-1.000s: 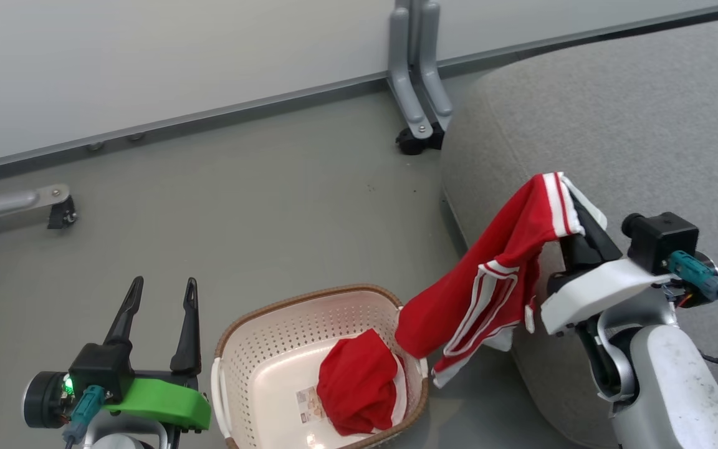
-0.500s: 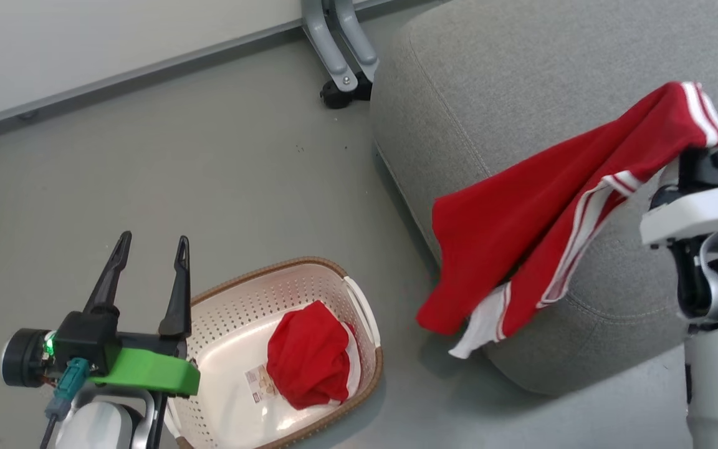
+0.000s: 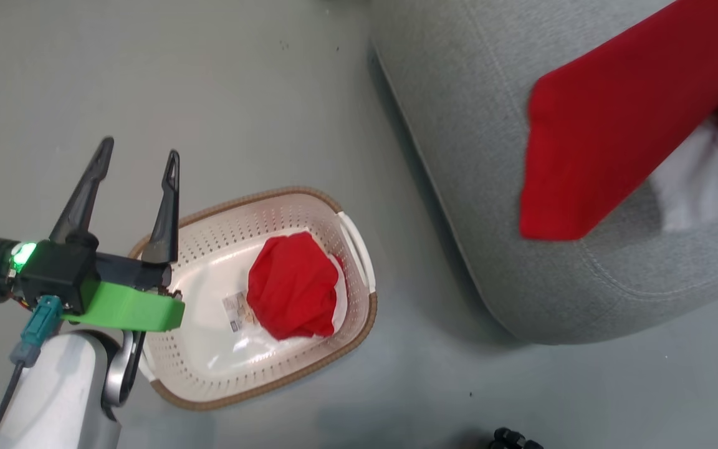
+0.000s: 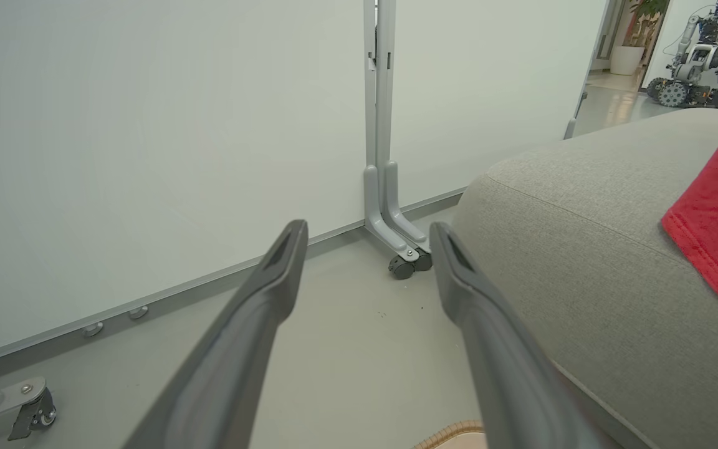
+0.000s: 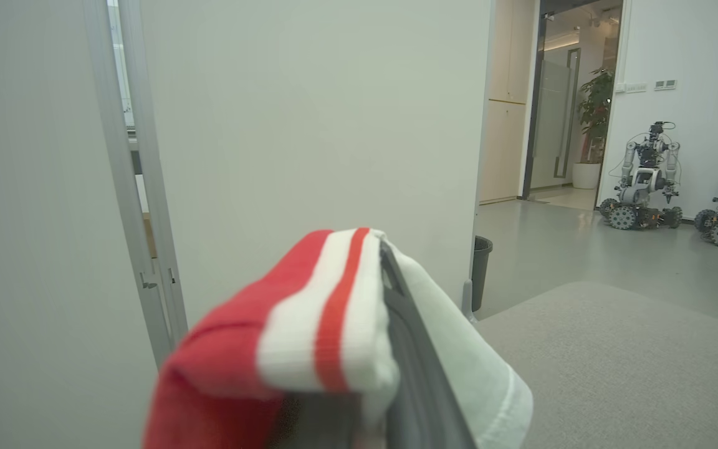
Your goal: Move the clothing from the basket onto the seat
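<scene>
Two garments, two places. First, the striped red fabric garment with white trim (image 3: 608, 125): pinched at its banded hem in my right fingers (image 5: 410, 349), which are fully closed on it. It hangs over the large grey upholstered seat (image 3: 459, 137), long axis slanting from upper right down toward the seat's rounded corner in the head view; contact with the cushion: cannot tell. Second, the plain red bunched garment (image 3: 293, 287): in the cream perforated plastic basket (image 3: 234, 219) on the floor, just right of my left fingers (image 3: 164, 206), which are spread wide and empty. Judgement: release right over the seat; left arm is nearer for the next pick.
</scene>
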